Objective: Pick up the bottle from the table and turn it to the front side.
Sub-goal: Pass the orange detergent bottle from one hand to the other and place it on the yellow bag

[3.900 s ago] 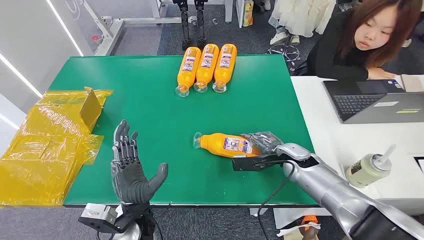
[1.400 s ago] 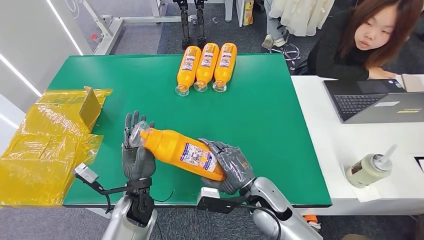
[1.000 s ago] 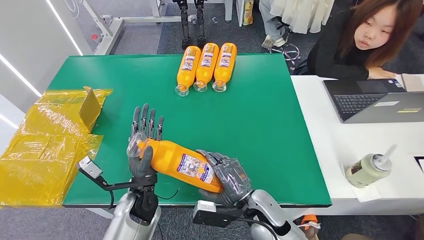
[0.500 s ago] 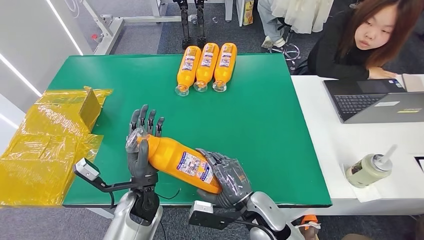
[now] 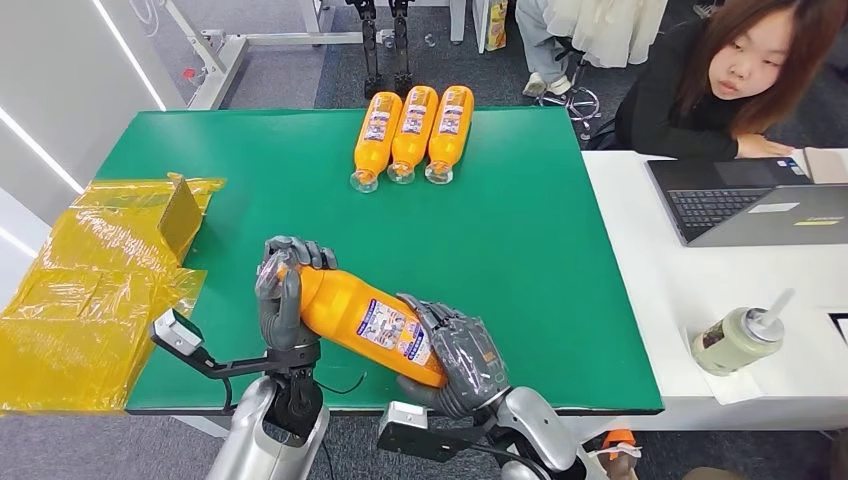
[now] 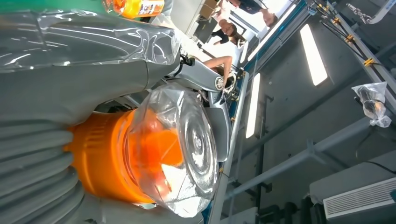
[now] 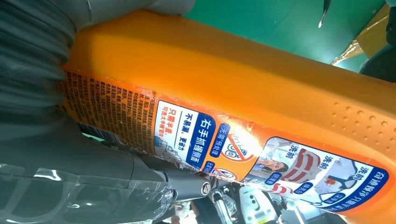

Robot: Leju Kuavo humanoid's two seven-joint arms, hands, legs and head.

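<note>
Bottle [image 5: 365, 318] held by both hands
L hand [image 5: 282, 298] wraps cap end, R hand [image 5: 460, 355] grips base, above tabletop [image 5: 520, 220] near front edge.

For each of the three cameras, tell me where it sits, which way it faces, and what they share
Head view: high on the body, looking forward and down at the green table; both arms show, left hand and right hand.
Left wrist view: behind the left hand, facing the held bottle's clear cap.
Right wrist view: behind the right hand, facing the bottle's label.
Shared: all three show the held bottle.
</note>
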